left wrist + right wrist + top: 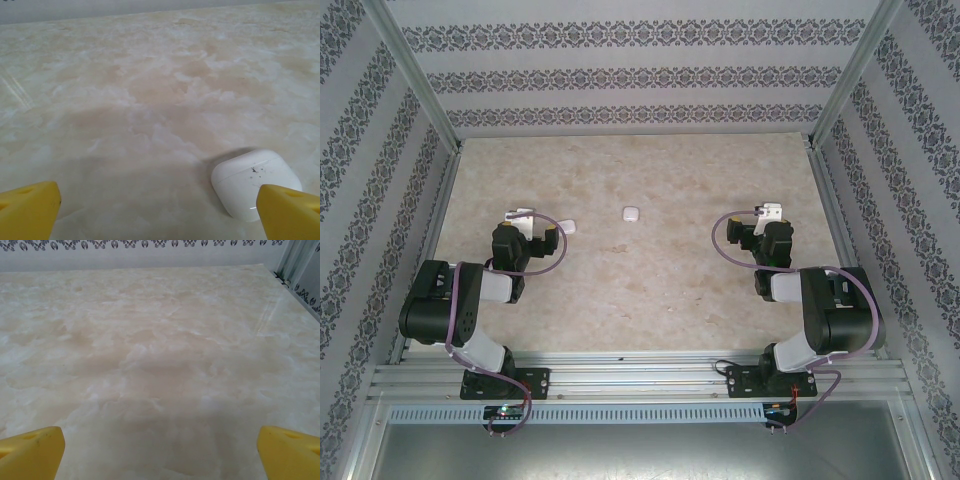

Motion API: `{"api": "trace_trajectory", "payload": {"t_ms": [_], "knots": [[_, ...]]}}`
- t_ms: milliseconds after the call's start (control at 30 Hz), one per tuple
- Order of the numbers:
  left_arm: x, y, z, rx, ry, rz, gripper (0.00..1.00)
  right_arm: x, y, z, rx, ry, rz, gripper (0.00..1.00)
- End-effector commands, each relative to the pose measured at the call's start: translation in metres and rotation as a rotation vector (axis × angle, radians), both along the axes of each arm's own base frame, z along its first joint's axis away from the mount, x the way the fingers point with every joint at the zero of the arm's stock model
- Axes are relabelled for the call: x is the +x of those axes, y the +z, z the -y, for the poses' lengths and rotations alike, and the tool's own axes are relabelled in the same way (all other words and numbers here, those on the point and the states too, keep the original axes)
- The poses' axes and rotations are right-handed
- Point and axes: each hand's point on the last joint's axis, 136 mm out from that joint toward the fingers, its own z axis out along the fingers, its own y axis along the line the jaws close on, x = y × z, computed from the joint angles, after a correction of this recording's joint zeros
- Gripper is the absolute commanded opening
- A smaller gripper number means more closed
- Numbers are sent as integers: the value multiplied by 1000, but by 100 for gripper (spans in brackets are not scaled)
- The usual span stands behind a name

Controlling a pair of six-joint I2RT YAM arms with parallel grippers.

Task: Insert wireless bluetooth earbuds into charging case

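While jaws gape, a case [250, 182] lies shut.

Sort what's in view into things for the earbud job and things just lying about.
For the job: white case by the left arm; white case at mid-table.
Just there: marbled table top; patterned walls; metal frame.
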Motion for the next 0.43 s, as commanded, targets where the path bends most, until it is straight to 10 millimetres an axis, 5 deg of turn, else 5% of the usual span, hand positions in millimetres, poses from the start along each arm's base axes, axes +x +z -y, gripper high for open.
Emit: {"api": "trace_trajectory", "payload": {"t_ms": [0,400], "knots": [[4,10,-4,-12,14,43,100,7,13,-8,-10,35,38,98],[5,10,-4,-12,15,40,100,7,12,-9,-10,43,37,98]]}}
